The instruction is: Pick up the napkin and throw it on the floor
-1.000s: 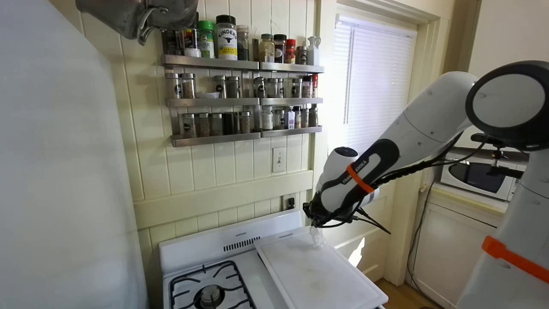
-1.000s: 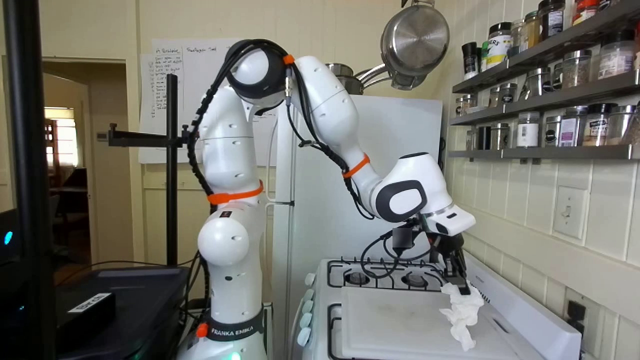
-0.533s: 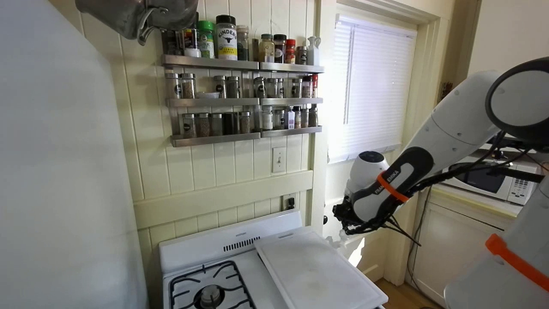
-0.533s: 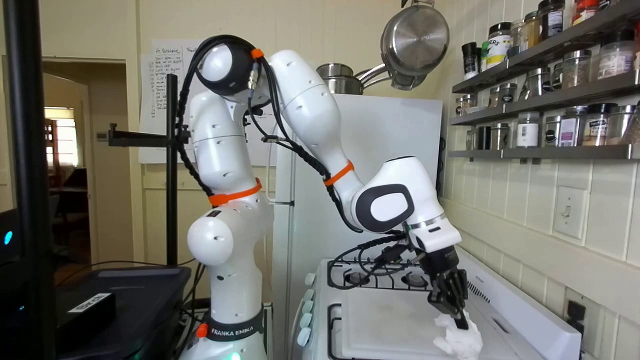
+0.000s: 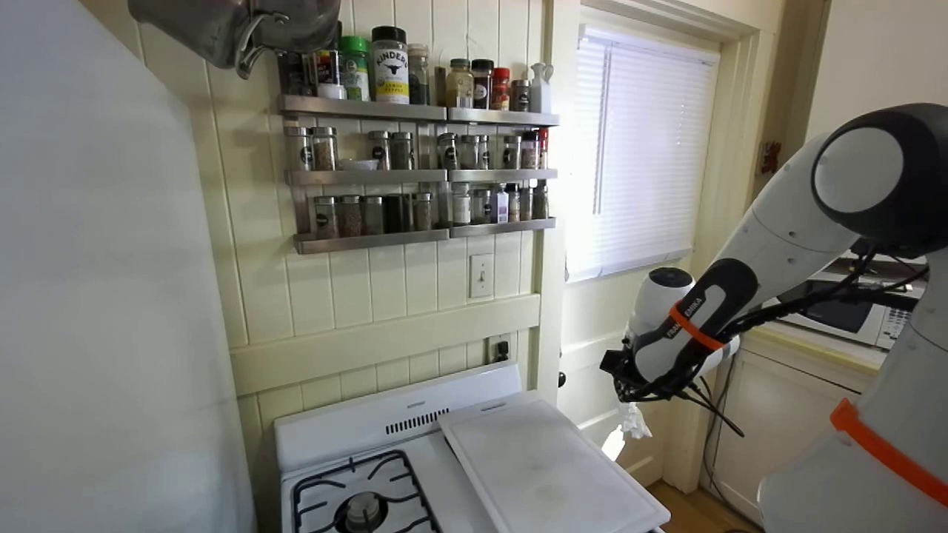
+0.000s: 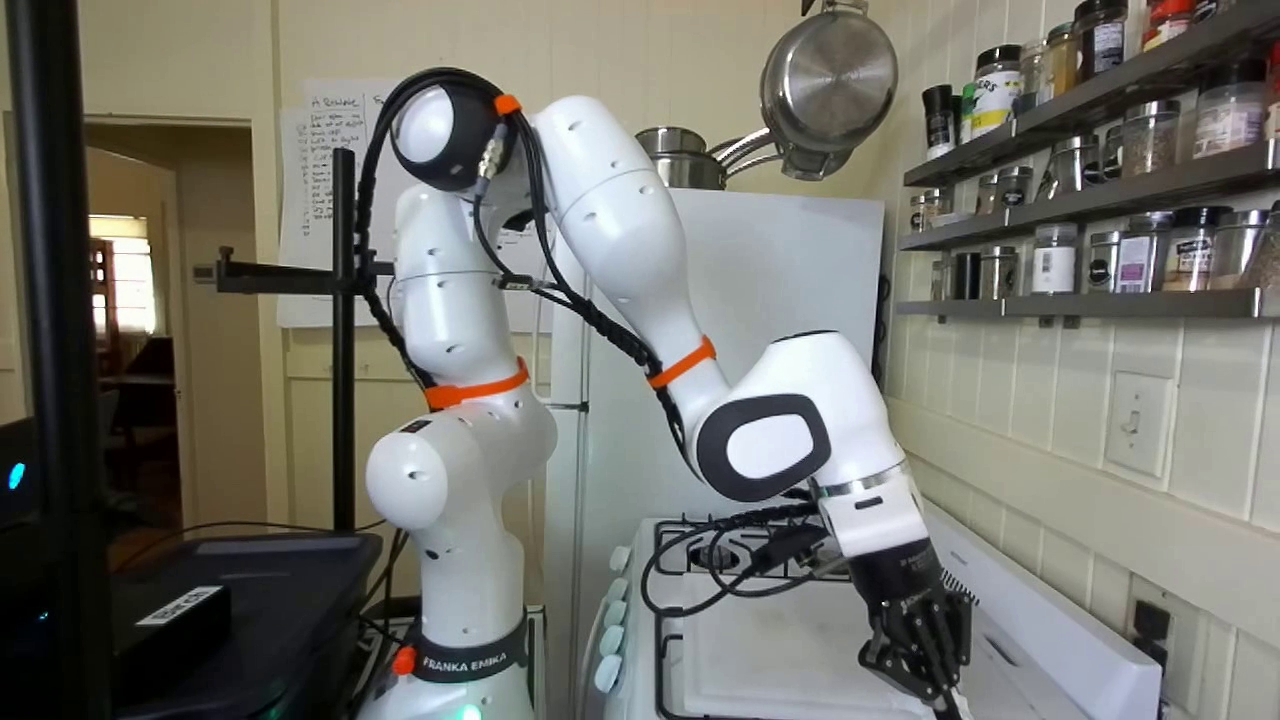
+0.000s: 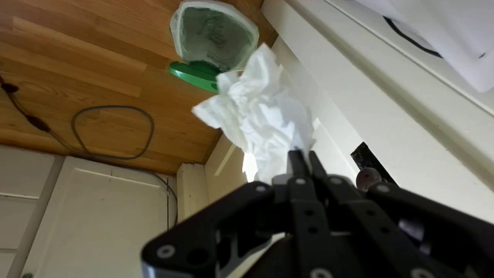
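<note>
The napkin [image 7: 266,116] is a crumpled white wad in the wrist view. My gripper [image 7: 303,153] is shut on its near end, and the rest hangs loose past the fingertips. In an exterior view the napkin [image 5: 635,420] hangs below the gripper, past the right edge of the white board and in front of the door. In an exterior view the gripper [image 6: 948,706] reaches the bottom edge, and most of the napkin is cut off. The wood-toned floor [image 7: 96,81] fills the upper left of the wrist view. It also shows as a strip [image 5: 685,508] in an exterior view.
A lined bin [image 7: 175,31] stands on the floor, with a green object [image 7: 195,75] beside it. A grey cable [image 7: 115,107] loops on the floor near a white cabinet [image 7: 104,216]. The white board [image 5: 548,474] lies on the stove. A door knob [image 7: 368,178] is near the gripper.
My gripper has carried the napkin from over the white board, past its edge. It moved right in an exterior view, and downward toward the bottom edge in the opposite exterior view.
</note>
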